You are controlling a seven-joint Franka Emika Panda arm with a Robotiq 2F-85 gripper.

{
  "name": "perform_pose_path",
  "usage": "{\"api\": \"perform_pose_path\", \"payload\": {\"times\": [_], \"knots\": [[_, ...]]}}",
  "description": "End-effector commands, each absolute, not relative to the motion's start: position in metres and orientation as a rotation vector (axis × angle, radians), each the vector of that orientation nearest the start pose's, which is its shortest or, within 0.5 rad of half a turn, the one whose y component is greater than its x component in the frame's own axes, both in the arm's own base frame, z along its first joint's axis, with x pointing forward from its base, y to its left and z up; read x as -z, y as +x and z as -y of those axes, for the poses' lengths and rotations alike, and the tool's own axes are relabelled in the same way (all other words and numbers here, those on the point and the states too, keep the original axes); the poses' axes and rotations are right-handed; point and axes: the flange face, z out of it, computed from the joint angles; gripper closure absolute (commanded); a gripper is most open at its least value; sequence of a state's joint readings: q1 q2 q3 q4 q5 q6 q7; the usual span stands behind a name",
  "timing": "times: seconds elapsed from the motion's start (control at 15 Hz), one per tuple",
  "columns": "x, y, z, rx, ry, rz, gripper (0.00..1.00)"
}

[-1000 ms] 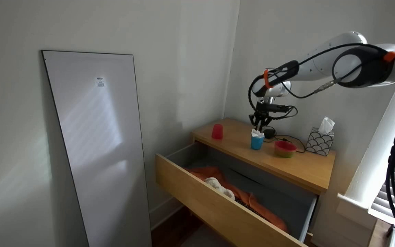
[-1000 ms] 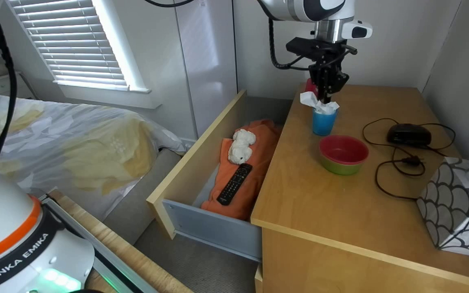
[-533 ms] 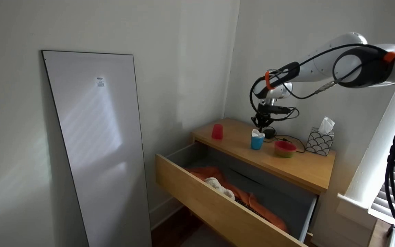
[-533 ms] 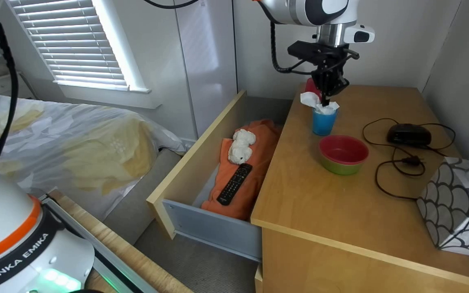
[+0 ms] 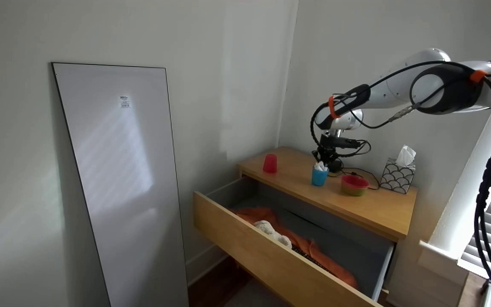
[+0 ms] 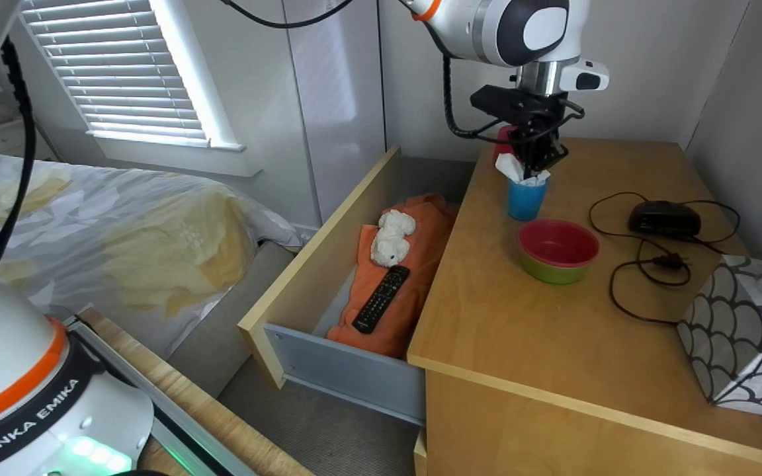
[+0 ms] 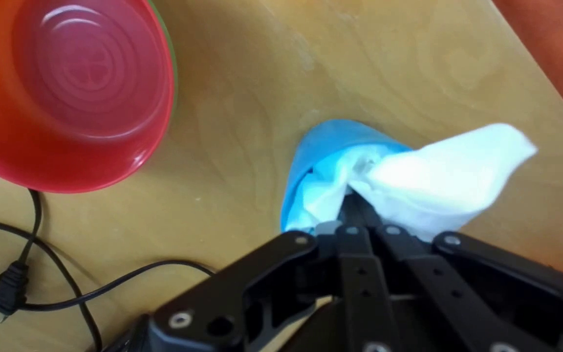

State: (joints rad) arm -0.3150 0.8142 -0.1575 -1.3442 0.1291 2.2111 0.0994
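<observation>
The white tissue (image 7: 445, 171) is partly inside the blue cup (image 7: 333, 134), one flap jutting past the rim: half done, I'd say. The gripper (image 7: 358, 208), drawn fully together, dips into the folds, nothing plainly pinched; a red bowl (image 7: 86, 93) stands nearby.

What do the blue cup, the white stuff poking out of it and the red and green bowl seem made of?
Blue cup: probably plastic, smooth with little shine, going by its even color. White stuff: likely tissue paper, matte, judging by its soft folds. Red and green bowl: looks like glossy plastic, given the bright highlights inside; glazed ceramic is possible.
</observation>
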Motion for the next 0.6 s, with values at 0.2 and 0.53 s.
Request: {"api": "perform_pose_path", "payload": {"times": [0.2, 0.53], "knots": [[-0.213, 0.672, 0.320, 0.052, -3.008, -0.909, 1.00], [-0.203, 0.670, 0.323, 0.034, -3.015, -0.909, 1.00]]}}
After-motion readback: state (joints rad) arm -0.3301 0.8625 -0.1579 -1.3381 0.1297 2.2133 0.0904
